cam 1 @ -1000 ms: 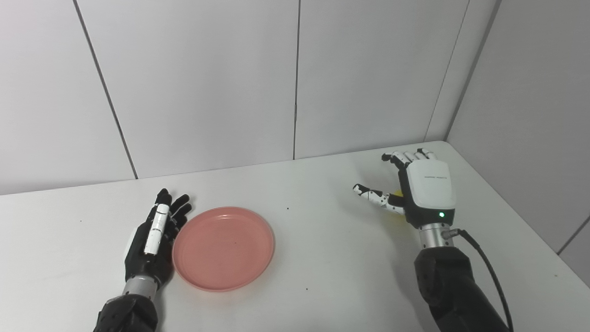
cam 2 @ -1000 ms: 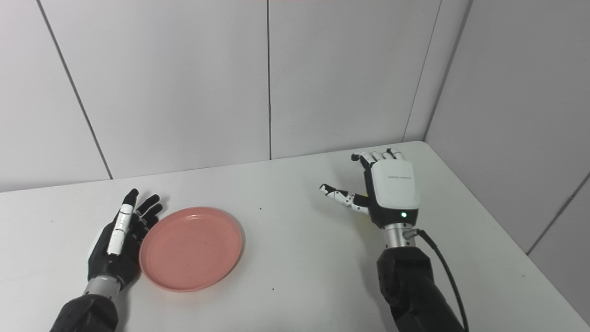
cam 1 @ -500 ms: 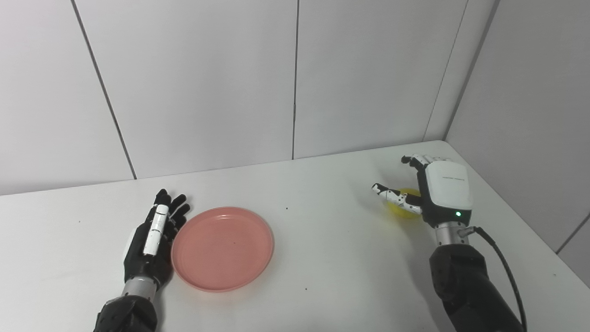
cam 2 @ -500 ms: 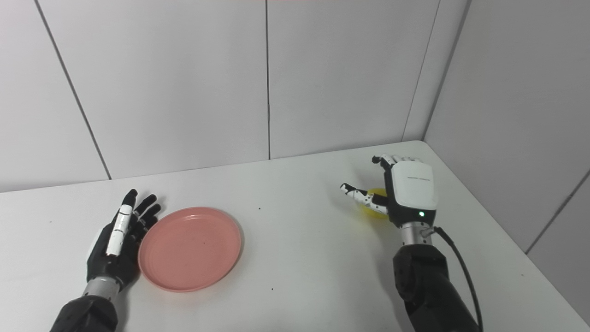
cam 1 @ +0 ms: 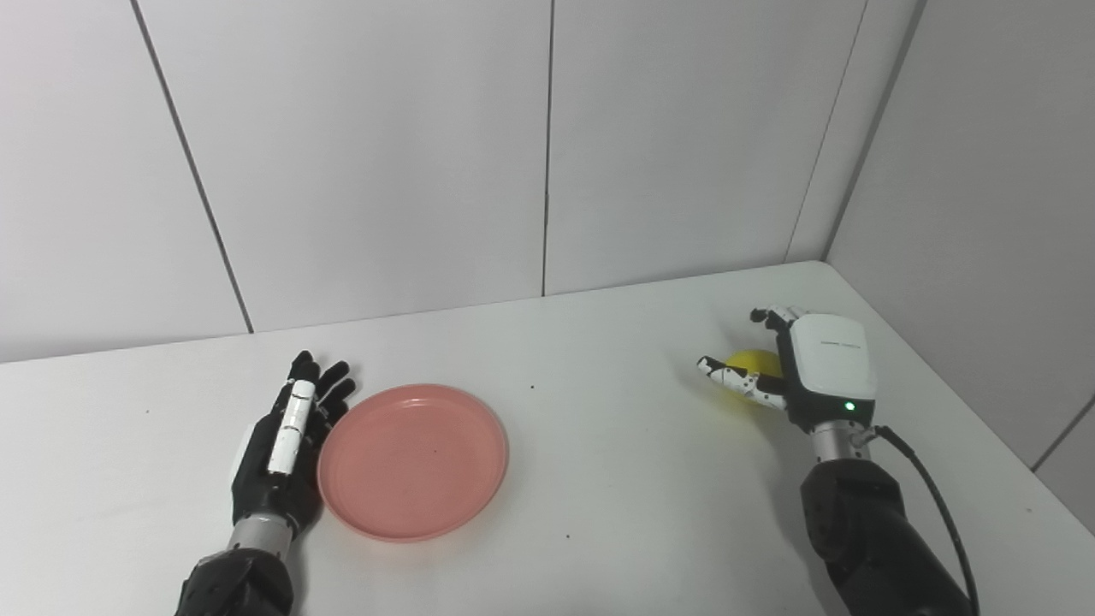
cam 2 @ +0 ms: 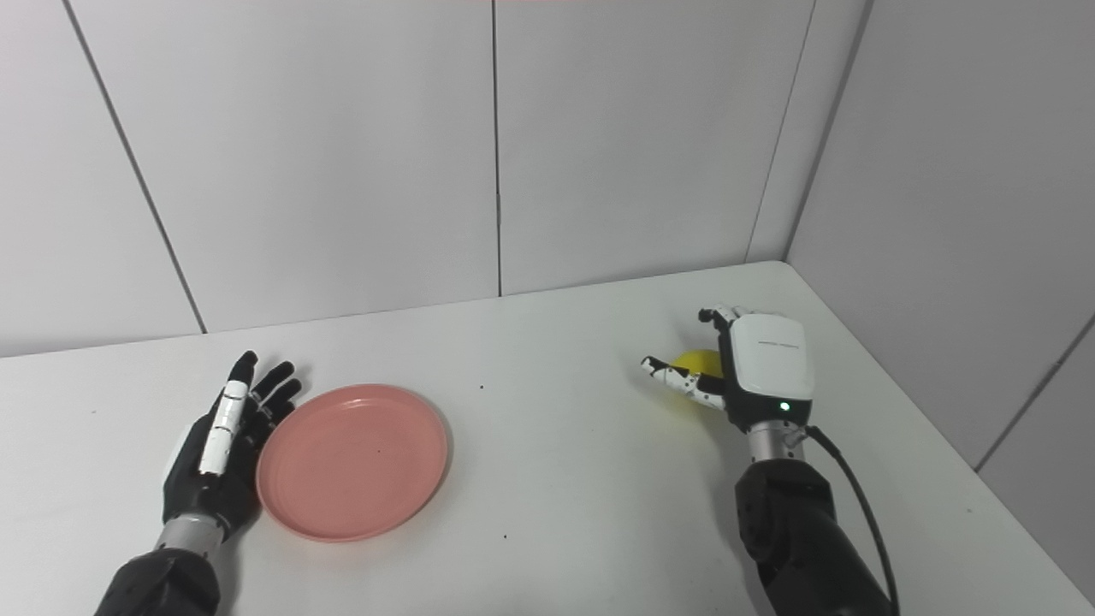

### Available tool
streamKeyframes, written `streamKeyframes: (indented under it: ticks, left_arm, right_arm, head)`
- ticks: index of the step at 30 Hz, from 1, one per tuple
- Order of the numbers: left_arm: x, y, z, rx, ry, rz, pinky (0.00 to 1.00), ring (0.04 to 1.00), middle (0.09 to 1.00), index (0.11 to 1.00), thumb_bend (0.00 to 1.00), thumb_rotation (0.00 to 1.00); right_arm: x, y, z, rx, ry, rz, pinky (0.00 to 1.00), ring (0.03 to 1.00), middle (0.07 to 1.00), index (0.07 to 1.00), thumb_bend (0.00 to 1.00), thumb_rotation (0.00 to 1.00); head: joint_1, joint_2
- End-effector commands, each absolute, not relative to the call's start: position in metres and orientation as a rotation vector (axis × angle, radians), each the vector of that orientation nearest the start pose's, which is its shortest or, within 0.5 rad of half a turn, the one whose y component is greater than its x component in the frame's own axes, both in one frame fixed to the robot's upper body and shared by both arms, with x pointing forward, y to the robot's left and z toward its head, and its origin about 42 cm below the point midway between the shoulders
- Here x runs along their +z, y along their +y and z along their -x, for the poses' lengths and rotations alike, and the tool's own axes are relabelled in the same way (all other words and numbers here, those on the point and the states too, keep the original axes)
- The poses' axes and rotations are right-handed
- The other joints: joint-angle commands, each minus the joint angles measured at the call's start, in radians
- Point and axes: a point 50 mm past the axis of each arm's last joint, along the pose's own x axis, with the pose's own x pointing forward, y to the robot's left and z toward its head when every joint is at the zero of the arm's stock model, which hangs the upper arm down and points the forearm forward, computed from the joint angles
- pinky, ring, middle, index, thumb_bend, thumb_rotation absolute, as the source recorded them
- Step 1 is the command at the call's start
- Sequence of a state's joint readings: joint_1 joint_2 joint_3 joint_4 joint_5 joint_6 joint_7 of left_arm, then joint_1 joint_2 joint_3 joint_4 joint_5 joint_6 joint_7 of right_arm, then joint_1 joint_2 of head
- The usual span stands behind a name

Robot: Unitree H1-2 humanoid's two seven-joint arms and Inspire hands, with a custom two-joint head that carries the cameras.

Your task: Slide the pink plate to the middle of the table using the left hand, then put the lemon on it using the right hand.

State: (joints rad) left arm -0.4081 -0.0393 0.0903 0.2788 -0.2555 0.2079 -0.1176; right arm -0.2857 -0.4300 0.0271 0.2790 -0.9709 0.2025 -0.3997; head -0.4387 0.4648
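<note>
The round, shallow, smooth pink plate (cam 1: 414, 460) lies on the matte white table (cam 1: 599, 479), left of centre. The left hand (cam 1: 287, 441) rests on its edge beside its left rim, fingers spread, holding nothing. Far right, the right hand (cam 1: 791, 372) cups the glossy yellow lemon (cam 1: 753, 366) — whether it grips, I cannot tell.

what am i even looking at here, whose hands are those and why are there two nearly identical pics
They belong to a humanoid robot at a white table. The two pictures come from two cameras side by side on its head, so they show one scene. The left robot hand rests open on its edge beside a pink plate, at its rim. The right robot hand curls around a yellow lemon near the table's far right corner. Whether it grips the lemon yet is unclear.
</note>
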Motion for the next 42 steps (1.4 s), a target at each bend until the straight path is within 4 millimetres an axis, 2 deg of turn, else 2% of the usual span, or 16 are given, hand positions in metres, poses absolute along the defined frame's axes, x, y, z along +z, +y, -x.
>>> streamKeyframes:
  ticks: [1,13,22,25,27,36,37,39,40,41,42]
  left_arm:
    - [0.123,0.172,-0.4,-0.175,0.158,0.316,0.97,0.884,0.862,0.964,0.67,0.66]
    - [0.123,0.172,-0.4,-0.174,0.163,0.309,0.95,0.868,0.845,0.959,0.7,0.67]
    - [0.125,0.171,-0.4,-0.175,0.162,0.308,0.96,0.881,0.869,0.969,0.67,0.67]
    - [0.125,0.171,-0.4,-0.177,0.16,0.308,0.96,0.88,0.868,0.967,0.67,0.67]
    - [0.125,0.171,-0.401,-0.178,0.16,0.306,0.96,0.879,0.869,0.961,0.67,0.67]
    - [0.127,0.171,-0.401,-0.176,0.156,0.296,0.94,0.881,0.874,0.961,0.67,0.67]
    - [0.127,0.171,-0.401,-0.176,0.157,0.297,0.94,0.88,0.868,0.957,0.67,0.67]
    - [0.127,0.17,-0.401,-0.177,0.156,0.297,0.94,0.879,0.863,0.95,0.67,0.67]
    - [0.127,0.17,-0.4,-0.178,0.157,0.294,0.94,0.879,0.863,0.949,0.67,0.67]
    - [0.127,0.17,-0.4,-0.179,0.157,0.292,0.94,0.881,0.869,0.957,0.67,0.68]
    - [0.127,0.17,-0.4,-0.179,0.159,0.294,0.94,0.882,0.871,0.96,0.67,0.68]
  right_arm:
    - [0.184,-0.38,-0.383,-0.563,-0.156,1.445,0.71,0.65,0.665,0.648,0.8,0.93]
    - [0.174,-0.385,-0.391,-0.527,-0.092,1.454,0.74,0.678,0.69,0.657,0.81,0.93]
    - [0.171,-0.384,-0.397,-0.502,-0.084,1.464,0.69,0.652,0.667,0.652,0.81,0.93]
    - [0.17,-0.383,-0.396,-0.488,-0.075,1.454,0.6,0.619,0.66,0.653,0.81,0.92]
    - [0.168,-0.382,-0.395,-0.48,-0.073,1.441,0.47,0.544,0.641,0.654,0.8,0.9]
    - [0.156,-0.375,-0.389,-0.426,-0.008,1.342,0.4,0.511,0.624,0.623,0.79,0.84]
    - [0.156,-0.375,-0.388,-0.418,0.001,1.336,0.38,0.487,0.603,0.617,0.79,0.83]
    - [0.153,-0.376,-0.388,-0.41,0.013,1.328,0.33,0.42,0.51,0.537,0.77,0.79]
    - [0.15,-0.378,-0.389,-0.404,0.026,1.333,0.33,0.416,0.504,0.531,0.77,0.79]
    - [0.149,-0.379,-0.39,-0.4,0.035,1.336,0.29,0.36,0.437,0.454,0.75,0.77]
    - [0.148,-0.379,-0.39,-0.39,0.042,1.349,0.27,0.341,0.414,0.428,0.75,0.77]
  head:
    - [0.001,0.001]
    - [0.011,-0.001]
    - [0.011,0.005]
    - [0.011,0.006]
    - [0.011,0.007]
    - [0.012,0.013]
    - [0.012,0.013]
    - [0.012,0.014]
    - [0.011,0.015]
    - [0.011,0.015]
    - [0.011,0.015]
